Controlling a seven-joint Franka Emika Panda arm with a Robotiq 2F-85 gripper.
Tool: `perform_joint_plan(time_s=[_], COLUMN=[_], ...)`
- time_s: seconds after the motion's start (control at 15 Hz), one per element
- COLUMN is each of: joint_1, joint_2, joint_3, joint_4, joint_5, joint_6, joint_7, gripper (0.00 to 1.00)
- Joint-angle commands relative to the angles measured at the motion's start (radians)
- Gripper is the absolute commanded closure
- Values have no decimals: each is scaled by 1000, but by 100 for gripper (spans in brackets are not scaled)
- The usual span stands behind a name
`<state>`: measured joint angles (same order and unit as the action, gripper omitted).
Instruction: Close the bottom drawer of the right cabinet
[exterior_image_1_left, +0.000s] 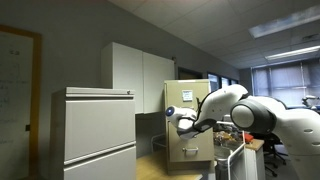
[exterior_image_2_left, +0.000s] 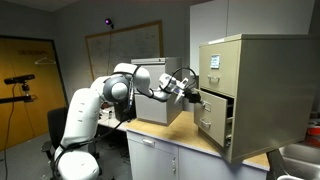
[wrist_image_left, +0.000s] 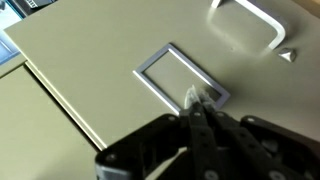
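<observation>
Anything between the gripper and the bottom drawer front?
Nothing: in the wrist view the gripper sits right at the label holder on the bottom drawer.

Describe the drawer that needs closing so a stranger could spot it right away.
Find the tall beige filing cabinet standing on the counter, by the white wall cupboards. Its lowest drawer is the one: it is pulled partly out, while the drawer above looks shut, and the arm's tool hovers near it.
</observation>
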<state>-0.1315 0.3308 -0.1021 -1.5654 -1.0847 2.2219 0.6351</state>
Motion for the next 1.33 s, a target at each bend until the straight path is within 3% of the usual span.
perform_joint_plan(time_s=[0.0, 0.4, 0.8, 1.07, 1.27], joint_1=[-1, -8, -32, 0, -20], joint_2=[142, 250, 327, 303, 406], joint_3=[-62, -104, -122, -113, -151], joint_4=[234, 450, 620, 533, 674], joint_5=[42, 222, 324, 243, 254], joint_6=[-48, -275, -194, -177, -185], joint_7=[25, 50, -46, 53, 26], gripper=[100, 100, 100, 100, 100])
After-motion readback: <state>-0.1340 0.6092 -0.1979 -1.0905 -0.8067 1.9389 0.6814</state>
